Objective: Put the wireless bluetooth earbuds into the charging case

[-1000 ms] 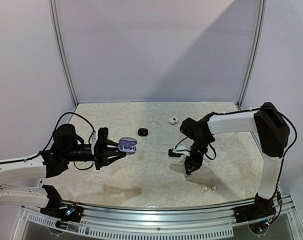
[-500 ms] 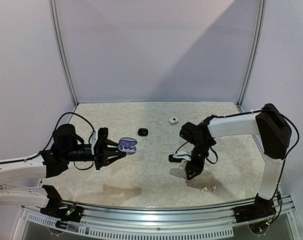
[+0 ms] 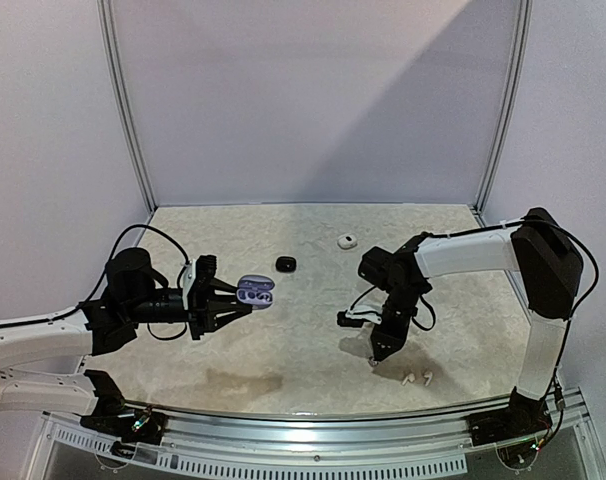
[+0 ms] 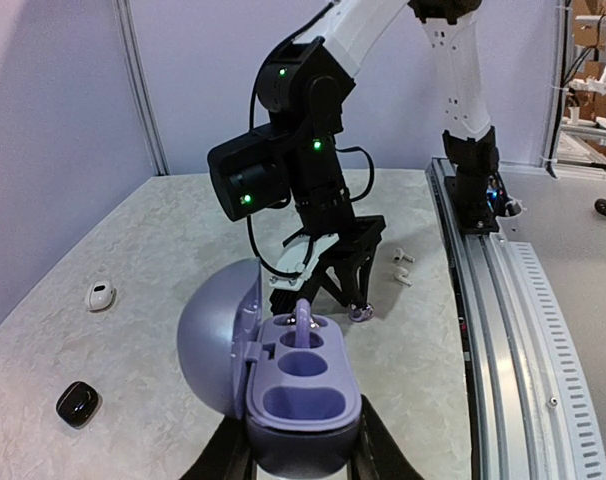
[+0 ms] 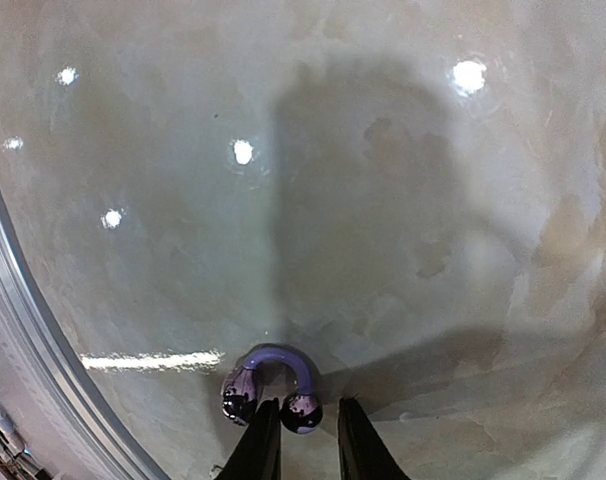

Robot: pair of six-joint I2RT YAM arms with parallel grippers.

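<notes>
From my remote seat, the purple earbud with its curved hook lies flat on the tabletop, near the front edge on the right side. The right pincer points straight down at it. Its jaws are only a narrow way apart, and one bulb of the earbud sits at the mouth of that gap, against one fingertip with a sliver of space to the other. I do not see it clamped.

The left pincer is closed around the base of the purple charging case and holds it in the air over the left half of the tabletop. The case's lid is swung open and its tray faces up. What looks like a second purple earbud stands in the far hollow of the tray.

The two white stemmed earbuds lie close together just beside the right pincer, nearer the front rail. Further back, a black case sits around the middle of the tabletop. A white case rests beyond it, to its right.
</notes>
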